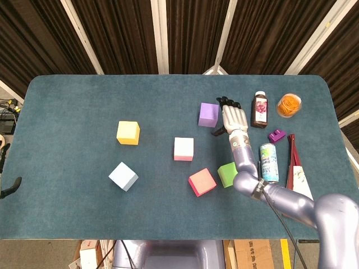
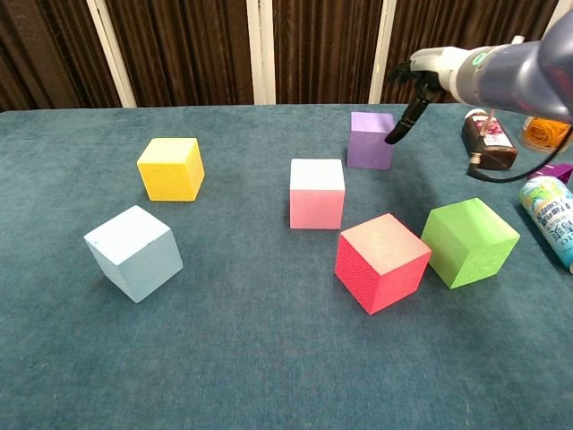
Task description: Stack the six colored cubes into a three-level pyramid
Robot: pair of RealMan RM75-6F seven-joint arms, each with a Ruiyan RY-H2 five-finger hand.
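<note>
Surface: teal felt table (image 1: pixel 84 106), dark curtains (image 1: pixel 118 33) behind.
Purple cube (image 1: pixel 208 114): matte, upright, far right-centre.
My right hand (image 1: pixel 231 117): fingers spread, holding nothing, just beside it.
My left hand (image 1: pixel 5 188): mostly off-frame, grip unclear.

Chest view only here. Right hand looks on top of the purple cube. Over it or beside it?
Observer: Beside it. In head view the right hand sits right of the purple cube, not above.
Operator: Left hand? Not in my frame.
Observer: Only a sliver of the left hand shows, at the table's left edge.
Operator: What's right of the can?
Observer: A long red-and-white item lies beside the can.
</note>
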